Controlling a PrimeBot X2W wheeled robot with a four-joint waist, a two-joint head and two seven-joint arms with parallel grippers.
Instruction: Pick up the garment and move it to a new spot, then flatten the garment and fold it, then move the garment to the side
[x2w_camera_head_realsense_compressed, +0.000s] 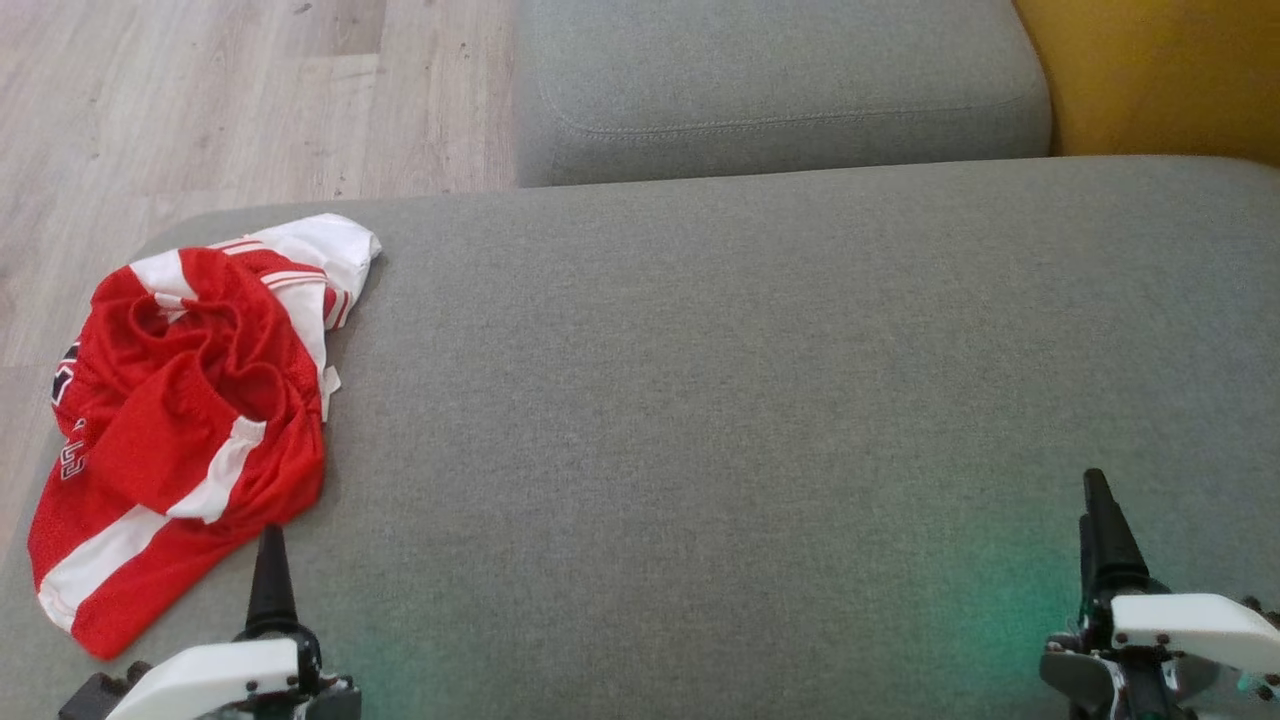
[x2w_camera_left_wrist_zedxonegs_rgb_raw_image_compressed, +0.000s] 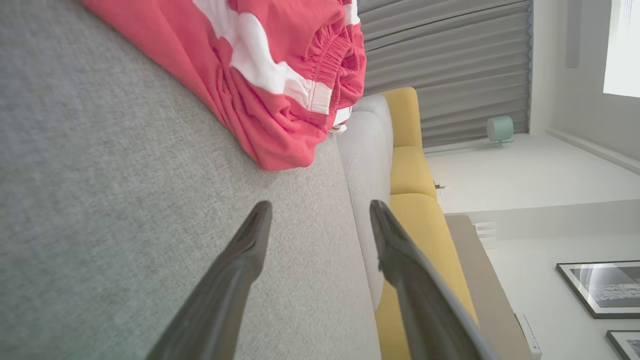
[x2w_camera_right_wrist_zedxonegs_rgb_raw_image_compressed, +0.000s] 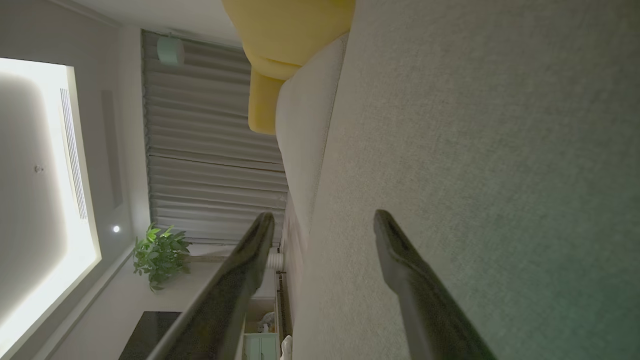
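A crumpled red garment with white stripes (x2w_camera_head_realsense_compressed: 190, 420) lies in a heap at the left end of the grey sofa seat (x2w_camera_head_realsense_compressed: 760, 400); part of it hangs toward the left edge. In the left wrist view the garment (x2w_camera_left_wrist_zedxonegs_rgb_raw_image_compressed: 270, 75) bunches just beyond my fingers. My left gripper (x2w_camera_head_realsense_compressed: 270, 545) stands at the lower left, its tip just short of the garment's near edge, open (x2w_camera_left_wrist_zedxonegs_rgb_raw_image_compressed: 320, 210) with nothing between its fingers. Far to the right, near the front edge, my right gripper (x2w_camera_head_realsense_compressed: 1098, 490) is open (x2w_camera_right_wrist_zedxonegs_rgb_raw_image_compressed: 325, 220) above bare fabric.
A grey back cushion (x2w_camera_head_realsense_compressed: 780, 90) runs behind the seat, with a yellow cushion (x2w_camera_head_realsense_compressed: 1160, 70) at the far right. Pale wooden floor (x2w_camera_head_realsense_compressed: 220, 100) lies beyond the seat's left end. The seat's middle and right are bare fabric.
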